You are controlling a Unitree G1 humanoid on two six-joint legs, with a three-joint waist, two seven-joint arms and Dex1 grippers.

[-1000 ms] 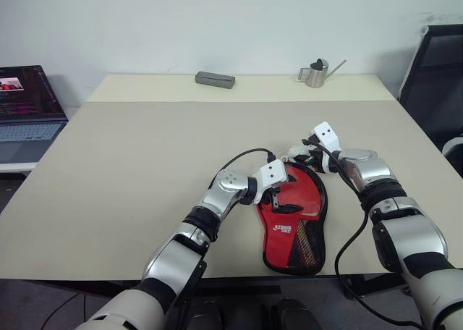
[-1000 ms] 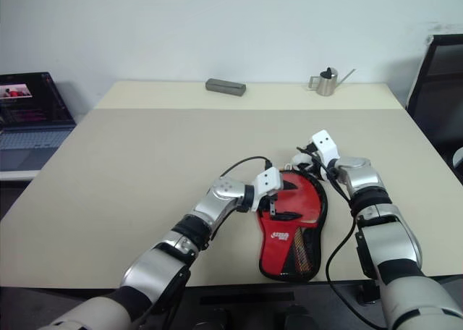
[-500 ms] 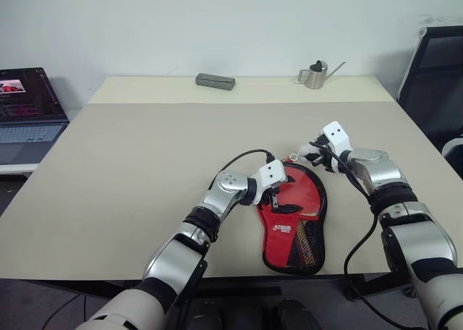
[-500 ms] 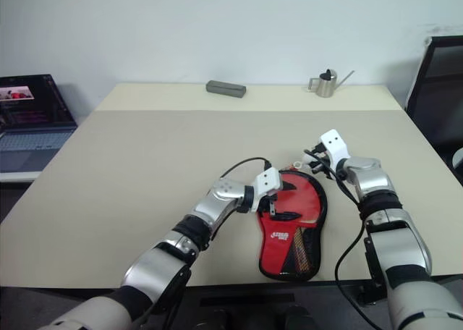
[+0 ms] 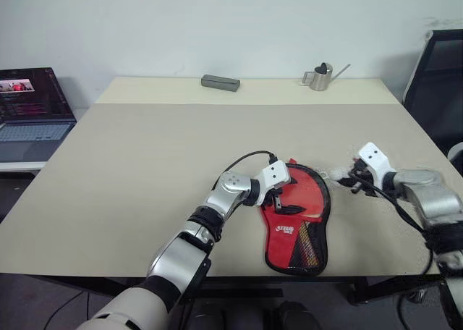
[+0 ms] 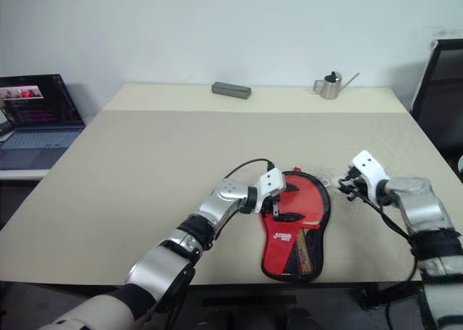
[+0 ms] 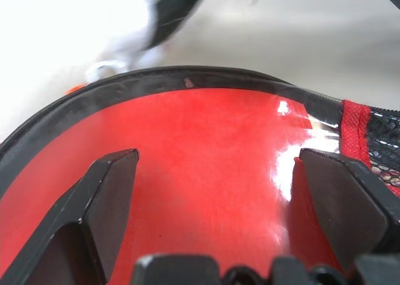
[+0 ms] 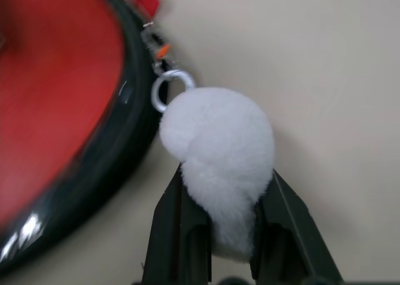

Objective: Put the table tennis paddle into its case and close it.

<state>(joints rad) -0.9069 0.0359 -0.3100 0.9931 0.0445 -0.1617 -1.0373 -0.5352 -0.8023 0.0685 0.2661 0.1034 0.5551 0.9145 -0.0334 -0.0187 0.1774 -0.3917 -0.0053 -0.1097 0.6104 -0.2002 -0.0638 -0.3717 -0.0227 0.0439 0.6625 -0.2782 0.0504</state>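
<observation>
Right gripper (image 8: 215,200) clamps the white charm (image 8: 219,150) at the case's (image 5: 298,218) zip.

The red case lies flat near the front edge of the table (image 5: 145,163), its round end away from the robot and the charm stretched out to its right on a small ring. The left gripper (image 7: 212,197) rests over the case's red face, fingers spread wide and grasping nothing. The paddle cannot be made out apart from the case.
</observation>
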